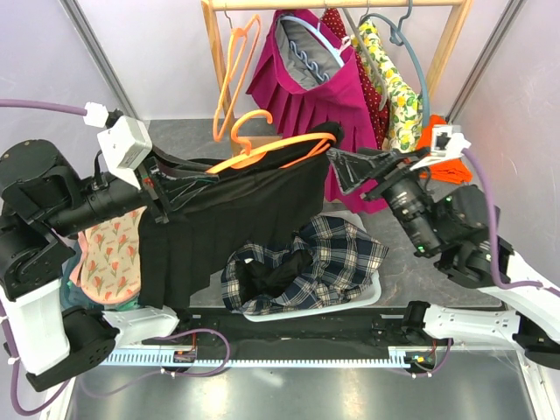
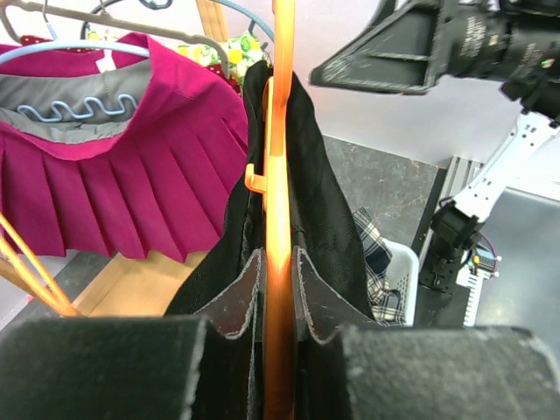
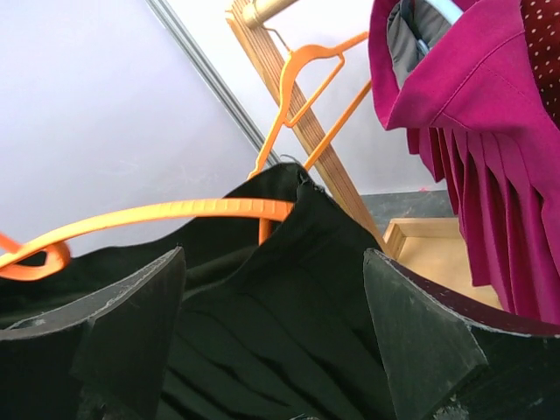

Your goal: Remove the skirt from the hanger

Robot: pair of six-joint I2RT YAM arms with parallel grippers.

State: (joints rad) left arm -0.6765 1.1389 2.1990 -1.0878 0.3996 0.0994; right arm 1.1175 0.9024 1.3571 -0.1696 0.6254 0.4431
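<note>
1. Hidden: the left gripper (image 2: pixel 280 350) has its fingers cut off by the bottom edge of its wrist view. Only the grey-edged pads (image 2: pixel 236 306) show, clenched on the orange hanger (image 2: pixel 280 175).
2. The black skirt (image 1: pixel 219 227) hangs on that hanger, held above the table's left half. Its waistband drapes over the bar on both sides and its hem hangs beside the left arm, in sight.
3. The right gripper (image 3: pixel 280 350) is spread wide, with skirt cloth in the gap between its fingers (image 3: pixel 131 324). I cannot tell whether they touch the cloth.
4. The hanger hook is partly cropped in the right wrist view.
5. Textures: the skirt is matte, dark and loosely pleated; the hanger is smooth, glossy plastic, flat-barred and curved.
6. Beside it, a crumpled plaid garment (image 1: pixel 332 254) covers most of a white basket (image 1: pixel 372 297).
7. Behind, a magenta pleated skirt (image 1: pixel 297 79) hangs on the wooden rack (image 1: pixel 214 52).
</note>
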